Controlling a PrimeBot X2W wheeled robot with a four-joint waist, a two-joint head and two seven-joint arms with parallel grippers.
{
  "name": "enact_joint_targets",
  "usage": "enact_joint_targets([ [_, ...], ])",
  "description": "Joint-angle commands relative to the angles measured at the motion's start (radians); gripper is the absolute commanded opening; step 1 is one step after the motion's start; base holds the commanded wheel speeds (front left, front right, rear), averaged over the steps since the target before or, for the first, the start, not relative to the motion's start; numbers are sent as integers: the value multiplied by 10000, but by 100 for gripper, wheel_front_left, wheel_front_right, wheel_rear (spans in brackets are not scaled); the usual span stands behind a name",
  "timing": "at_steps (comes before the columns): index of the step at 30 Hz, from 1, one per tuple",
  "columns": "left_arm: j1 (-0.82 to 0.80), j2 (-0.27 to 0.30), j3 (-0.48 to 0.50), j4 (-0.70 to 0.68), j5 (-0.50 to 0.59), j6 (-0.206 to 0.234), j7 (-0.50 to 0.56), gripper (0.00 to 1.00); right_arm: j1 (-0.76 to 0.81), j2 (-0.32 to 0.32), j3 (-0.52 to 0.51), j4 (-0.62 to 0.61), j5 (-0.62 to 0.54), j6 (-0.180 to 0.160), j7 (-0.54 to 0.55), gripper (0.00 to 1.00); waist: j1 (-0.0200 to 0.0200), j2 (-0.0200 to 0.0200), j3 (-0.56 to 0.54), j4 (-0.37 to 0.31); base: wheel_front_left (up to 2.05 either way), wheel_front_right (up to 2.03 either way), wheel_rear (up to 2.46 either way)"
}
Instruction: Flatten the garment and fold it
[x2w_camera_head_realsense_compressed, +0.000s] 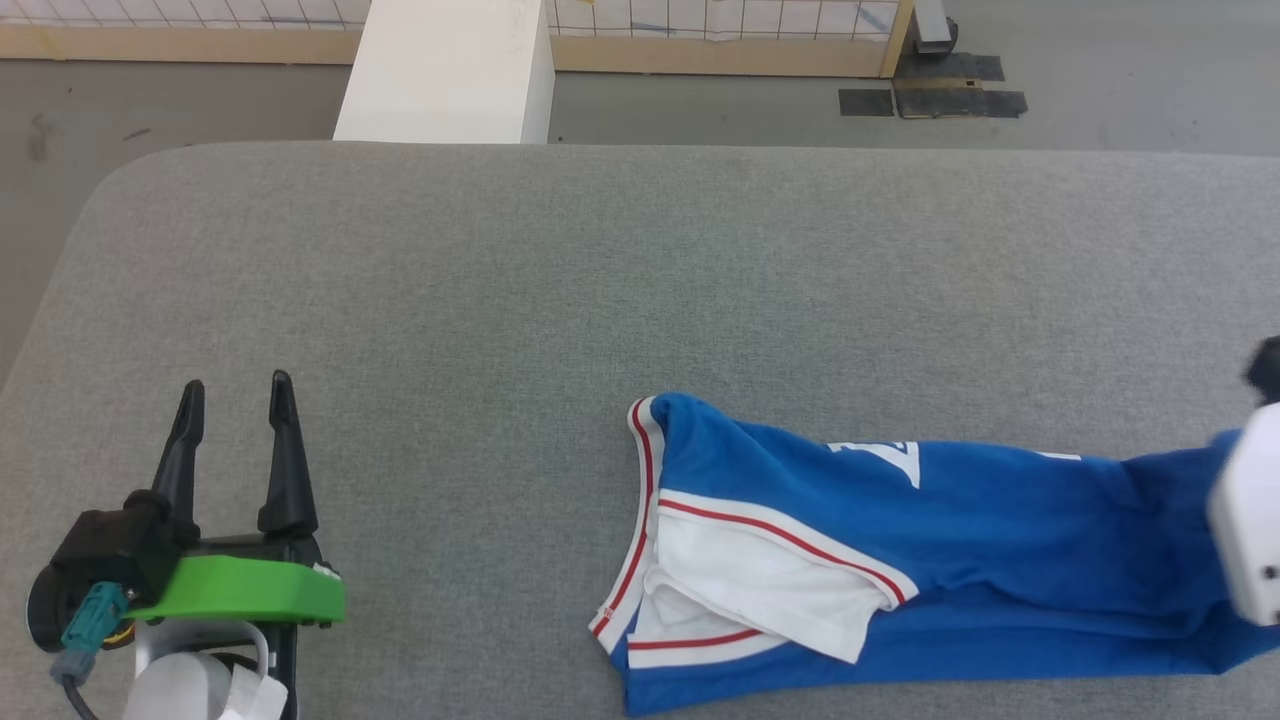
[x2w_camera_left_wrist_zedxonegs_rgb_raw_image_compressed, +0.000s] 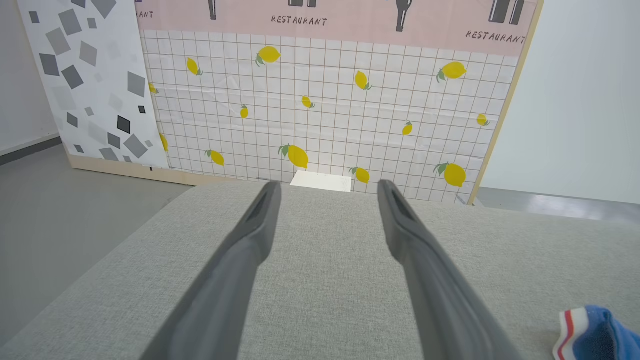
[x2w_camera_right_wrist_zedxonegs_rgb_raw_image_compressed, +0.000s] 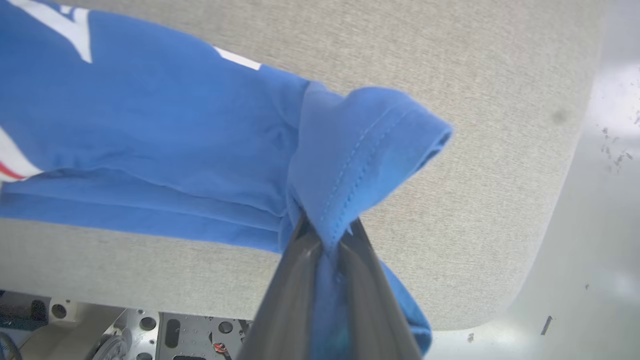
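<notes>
Gripping the garment (x2w_camera_right_wrist_zedxonegs_rgb_raw_image_compressed: 175, 125) with the right tool (x2w_camera_right_wrist_zedxonegs_rgb_raw_image_compressed: 328, 225): fingers nearly together, a bunched fold of stitched blue hem wedged between them, just above the near right corner of the grey tabletop (x2w_camera_head_realsense_compressed: 600, 250). Lying from there as a long rumpled band along the near edge, with the red-and-white striped collar end about midway along that edge. Folded over the blue body near that end, a white sleeve (x2w_camera_head_realsense_compressed: 760, 585) with red trim (white lettering higher up, partly lost in the creases). Holding the left tool (x2w_camera_head_realsense_compressed: 237, 382) near the near left corner, fingers spread wide with nothing between them, pointing toward the far edge, well apart from the cloth. Not touching the tabletop but held well above it.
</notes>
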Motion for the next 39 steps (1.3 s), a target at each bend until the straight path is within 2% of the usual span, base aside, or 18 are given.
enact_joint_targets([
  [1,21,-66,-9,32,55,-65,-45,100,-79,265,319,-231,192,-19,104,0,0,0,-20,19,0,0,0],
  [5,13,-134,-33,14,51,-98,-45,100,-363,892,1379,-448,563,-19,-55,0,0,0,-14,113,0,0,0],
  [10,107,-211,18,28,49,-122,-45,100,-811,1793,2671,9,920,-19,-932,0,0,0,1,283,0,0,0],
  [20,161,-295,-35,228,65,-194,-45,100,-2105,3091,4793,2326,869,-19,-2609,0,0,0,78,689,0,0,0],
  [21,122,-329,-84,291,54,-211,-45,100,-2402,3405,5131,3053,801,-19,-3005,0,0,0,135,796,0,0,0],
  [24,107,-380,-125,319,42,-224,-45,100,-2628,3683,5420,3817,748,-19,-3402,0,0,0,217,904,0,0,0],
  [25,67,-406,-156,366,36,-238,-45,100,-2754,3864,5572,4503,708,-19,-3789,0,0,0,292,987,0,0,0],
  [31,30,-450,-173,420,31,-257,-45,100,-2948,4088,5781,5706,581,-19,-4440,0,0,0,416,1047,0,0,0],
  [32,30,-453,-175,432,33,-261,-45,100,-3001,4135,5859,5802,636,-19,-4576,44,0,0,416,1041,0,0,0],
  [33,28,-453,-174,449,33,-263,-45,100,-3050,4167,5966,5860,694,-19,-4621,98,0,0,412,1026,0,0,0],
  [39,72,-445,-195,598,74,-276,-45,100,-3524,4325,6865,5513,1394,-19,-4949,100,0,0,184,819,0,0,0],
])
